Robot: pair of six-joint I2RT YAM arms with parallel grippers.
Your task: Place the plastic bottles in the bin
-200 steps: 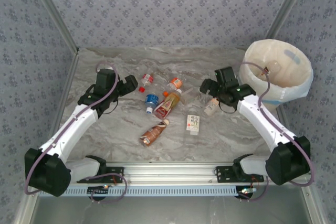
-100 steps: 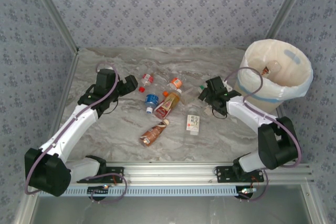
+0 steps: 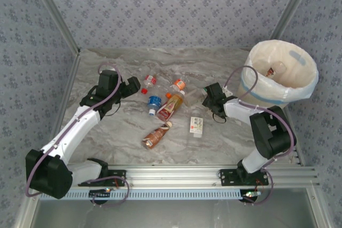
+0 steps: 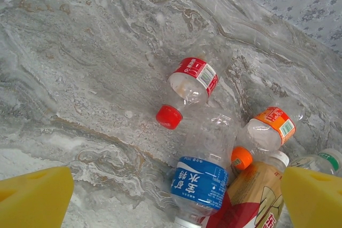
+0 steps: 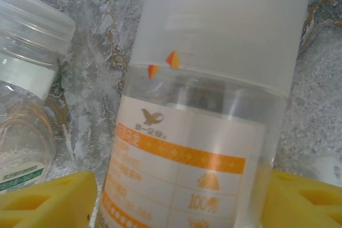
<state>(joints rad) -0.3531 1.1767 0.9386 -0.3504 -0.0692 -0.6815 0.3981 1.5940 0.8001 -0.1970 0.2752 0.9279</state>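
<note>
Several plastic bottles lie mid-table: a red-capped one [image 3: 150,81], an orange-capped one [image 3: 178,84], a blue-labelled one [image 3: 154,102], a tan one [image 3: 171,105], a brown one [image 3: 156,136] and a white-labelled one [image 3: 196,125]. My left gripper [image 3: 133,85] hangs open just left of them; its wrist view shows the red-labelled bottle [image 4: 192,76] and the blue-labelled bottle [image 4: 202,177] ahead of the pads. My right gripper [image 3: 209,99] is low over the table, pads pressed on a white-capped bottle with an orange-and-white label [image 5: 208,132]. The bin [image 3: 299,97] stands far right with one bottle [image 3: 275,69] inside.
A clear bottle with a green-lettered label [image 5: 26,105] lies right beside the gripped one. Patterned walls close the table on the left, back and right. The right arm's elbow [image 3: 272,132] sits between the bin and the front rail [image 3: 171,177].
The right arm folded inward, and its gripper moved left and down onto the white-capped bottle. The left arm and the loose bottles stayed put.
</note>
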